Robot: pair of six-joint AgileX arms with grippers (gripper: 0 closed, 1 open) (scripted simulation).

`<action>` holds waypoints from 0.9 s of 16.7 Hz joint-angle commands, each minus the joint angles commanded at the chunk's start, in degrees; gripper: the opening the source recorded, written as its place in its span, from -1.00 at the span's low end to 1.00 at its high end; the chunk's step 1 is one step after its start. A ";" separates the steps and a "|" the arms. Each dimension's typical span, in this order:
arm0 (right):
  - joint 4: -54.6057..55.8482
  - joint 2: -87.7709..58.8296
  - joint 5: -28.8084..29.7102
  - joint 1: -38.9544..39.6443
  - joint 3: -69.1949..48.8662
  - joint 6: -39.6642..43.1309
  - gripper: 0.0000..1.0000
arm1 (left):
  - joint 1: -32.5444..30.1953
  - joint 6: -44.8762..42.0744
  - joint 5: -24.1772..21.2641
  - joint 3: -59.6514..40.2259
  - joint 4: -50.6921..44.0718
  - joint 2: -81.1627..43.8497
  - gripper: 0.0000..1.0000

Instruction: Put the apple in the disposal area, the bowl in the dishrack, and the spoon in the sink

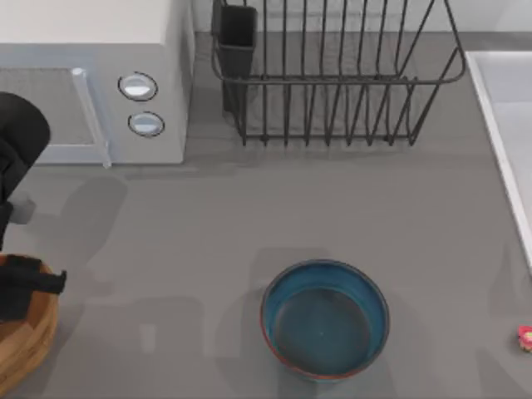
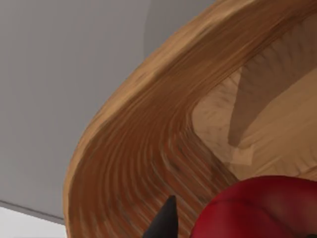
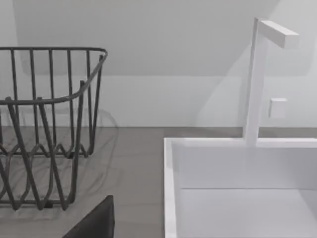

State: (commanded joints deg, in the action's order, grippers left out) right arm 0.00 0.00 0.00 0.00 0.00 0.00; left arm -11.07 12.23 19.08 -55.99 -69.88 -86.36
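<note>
My left gripper (image 1: 21, 287) hangs over the tan wooden disposal area (image 1: 29, 341) at the table's front left. In the left wrist view the glossy red apple (image 2: 257, 208) sits right beside a dark fingertip (image 2: 166, 220), above the basket's inside (image 2: 133, 163), and the gripper appears shut on it. The teal-blue bowl (image 1: 324, 320) stands upright and empty at the front centre. A tiny pink spoon (image 1: 525, 337) lies at the front right edge. The wire dishrack (image 1: 332, 83) stands at the back centre, with the white sink (image 1: 507, 91) to its right. Part of my right gripper (image 3: 94, 220) faces the sink (image 3: 171, 188) and the dishrack (image 3: 49, 124).
A white microwave (image 1: 91, 83) with two round knobs stands at the back left, close behind my left arm. A white faucet (image 3: 257, 84) rises at the sink's far edge. A dark utensil cup (image 1: 237, 37) sits at the rack's left corner.
</note>
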 joint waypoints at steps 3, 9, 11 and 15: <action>0.00 0.00 0.00 0.00 0.00 0.00 1.00 | 0.00 0.00 0.00 0.00 0.00 0.00 -0.85; 0.00 0.00 0.00 0.00 0.00 0.00 1.00 | 0.00 0.00 0.00 0.00 0.00 0.00 0.06; 0.00 0.00 0.00 0.00 0.00 0.00 1.00 | 0.00 0.00 0.00 0.00 0.00 0.00 0.36; 0.00 0.00 0.00 0.00 0.00 0.00 1.00 | 0.00 0.00 0.00 0.00 0.00 0.00 0.96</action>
State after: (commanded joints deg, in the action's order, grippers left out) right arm 0.00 0.00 0.00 0.00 0.00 0.00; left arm -11.07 12.23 19.08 -55.99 -69.88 -86.36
